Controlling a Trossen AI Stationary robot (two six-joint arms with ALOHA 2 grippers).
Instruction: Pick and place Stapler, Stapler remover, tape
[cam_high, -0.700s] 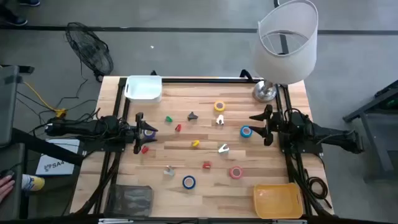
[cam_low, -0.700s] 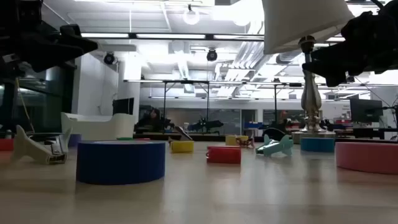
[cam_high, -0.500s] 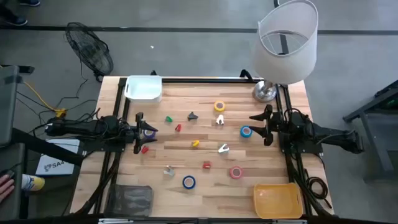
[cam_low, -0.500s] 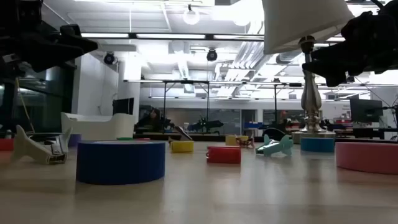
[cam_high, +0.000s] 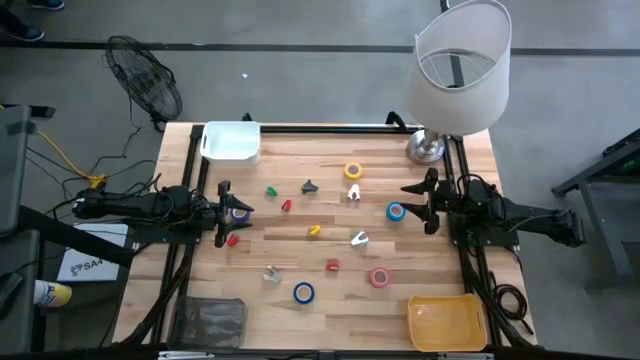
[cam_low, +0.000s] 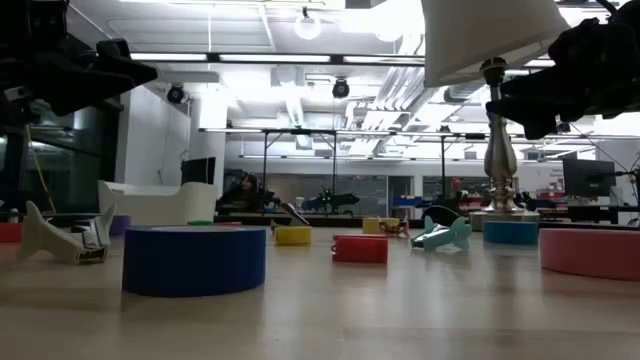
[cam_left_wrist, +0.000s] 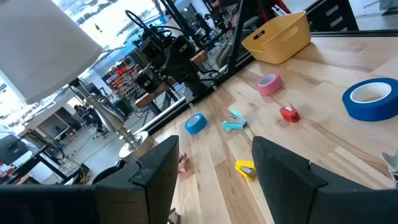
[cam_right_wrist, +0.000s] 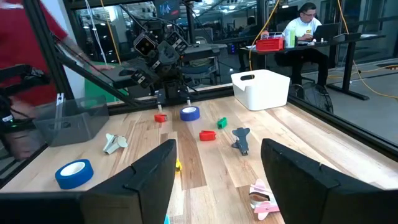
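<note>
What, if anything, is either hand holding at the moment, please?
Nothing is held: the left hand and the right hand are both open above the table.

The only lettering I can make out is on the white flat package lying on the floor just beside the left edge of my wooden table. In the high view it carries blue capitals beginning "SA", and the rest is too small to read. In the right wrist view, the glowing blue screen in the room behind shows marks I cannot read. The blue tape roll near my left arm's camera shows no legible print.
</note>
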